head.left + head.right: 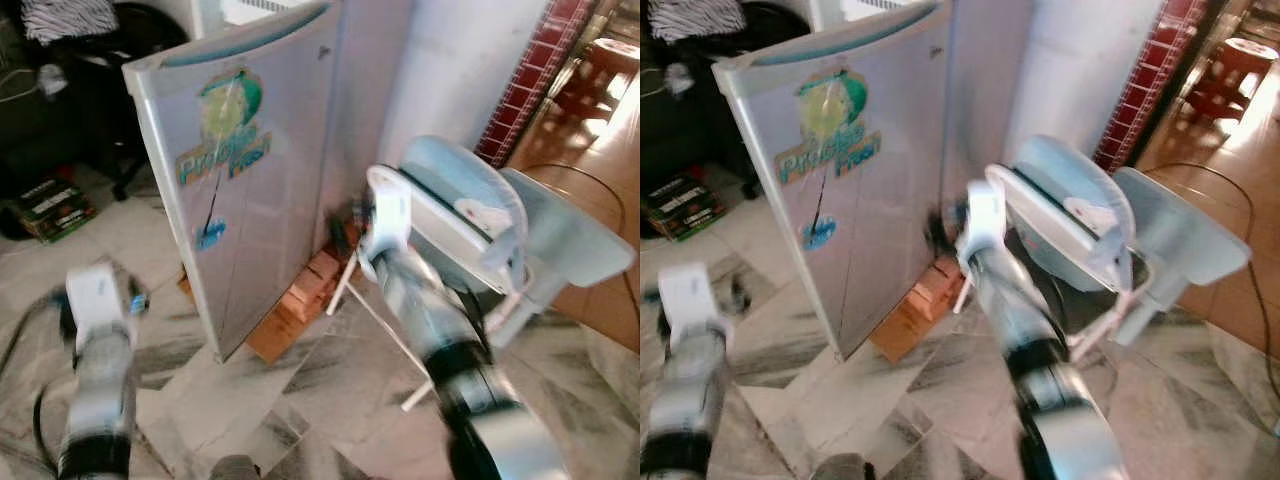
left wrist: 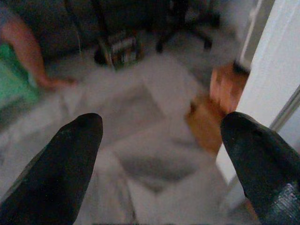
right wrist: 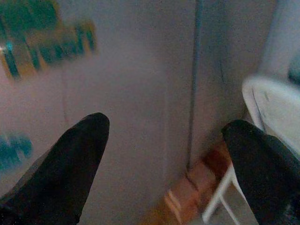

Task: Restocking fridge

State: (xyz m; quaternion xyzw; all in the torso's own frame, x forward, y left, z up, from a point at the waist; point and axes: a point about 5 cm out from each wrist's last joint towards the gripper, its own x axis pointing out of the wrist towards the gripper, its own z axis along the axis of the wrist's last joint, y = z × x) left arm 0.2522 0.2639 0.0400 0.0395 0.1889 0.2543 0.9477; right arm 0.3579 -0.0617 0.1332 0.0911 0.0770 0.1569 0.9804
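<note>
In the left eye view a grey fridge [image 1: 255, 190] stands partly open on bricks [image 1: 305, 290] on a marble floor [image 1: 330, 400], a green sticker [image 1: 228, 125] on its door. A pale blue and white high chair sits just right of it. The right arm [image 1: 440, 330] reaches toward the fridge's lower right edge; the left arm [image 1: 95, 370] is raised before the door's left side.

The left wrist view shows the left gripper [image 2: 161, 140], fingers [image 2: 65, 164] spread wide and empty, above the floor, the fridge's white side at the edge.

The right wrist view shows the right gripper [image 3: 164, 145] released, holding nothing, close before the door, not touching.
</note>
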